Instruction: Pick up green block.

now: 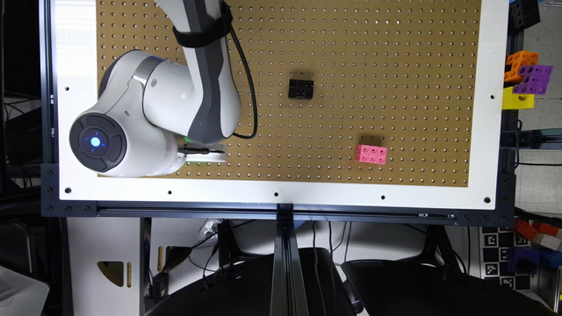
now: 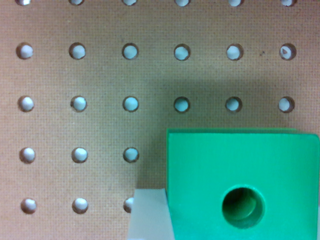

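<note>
The green block [image 2: 245, 180], a bright green cube with one round dark hole in its face, looms very close in the wrist view over the brown pegboard [image 2: 100, 75]. One grey finger [image 2: 147, 215] presses flat against the block's side, and the jaws stand closed on the cube. In the exterior view the gripper [image 1: 203, 154] sits under the bent white arm [image 1: 145, 109] near the board's front edge, at the exterior view's left. A sliver of the green block [image 1: 189, 140] peeks out beside it.
A black block [image 1: 301, 88] lies mid-board. A pink studded block [image 1: 371, 154] lies toward the exterior view's right. Orange, purple and yellow blocks [image 1: 524, 79] sit off the board at the far right. The white frame [image 1: 281, 195] borders the pegboard.
</note>
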Controlling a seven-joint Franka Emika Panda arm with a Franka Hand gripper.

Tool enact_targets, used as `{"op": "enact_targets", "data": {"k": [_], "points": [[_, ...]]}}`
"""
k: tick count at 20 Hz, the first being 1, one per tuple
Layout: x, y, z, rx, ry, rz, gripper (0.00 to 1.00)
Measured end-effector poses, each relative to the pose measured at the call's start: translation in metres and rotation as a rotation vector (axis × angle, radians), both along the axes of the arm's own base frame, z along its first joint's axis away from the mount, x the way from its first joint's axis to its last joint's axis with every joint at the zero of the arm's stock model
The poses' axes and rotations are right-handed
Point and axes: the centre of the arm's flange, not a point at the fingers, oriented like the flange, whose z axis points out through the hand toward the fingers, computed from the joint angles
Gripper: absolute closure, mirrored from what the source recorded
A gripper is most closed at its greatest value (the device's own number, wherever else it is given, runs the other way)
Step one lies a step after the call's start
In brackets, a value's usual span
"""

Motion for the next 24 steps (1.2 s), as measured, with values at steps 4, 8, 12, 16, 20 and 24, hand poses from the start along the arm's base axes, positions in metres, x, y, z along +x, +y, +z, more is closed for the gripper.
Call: {"op": "enact_targets", "data": {"k": [4, 8, 12, 16, 20, 24], "points": [[0.000, 0.000, 0.000, 0.000, 0.001, 0.000, 1.00], [0.000, 0.000, 0.000, 0.001, 0.003, -0.001, 1.00], [-0.001, -0.001, 0.006, 0.002, 0.008, -0.001, 1.00], [0.000, -0.001, 0.027, 0.003, 0.018, 0.000, 1.00], [0.000, -0.001, 0.042, 0.002, 0.017, 0.000, 1.00], [0.000, -0.001, 0.077, 0.000, 0.020, 0.001, 1.00]]}}
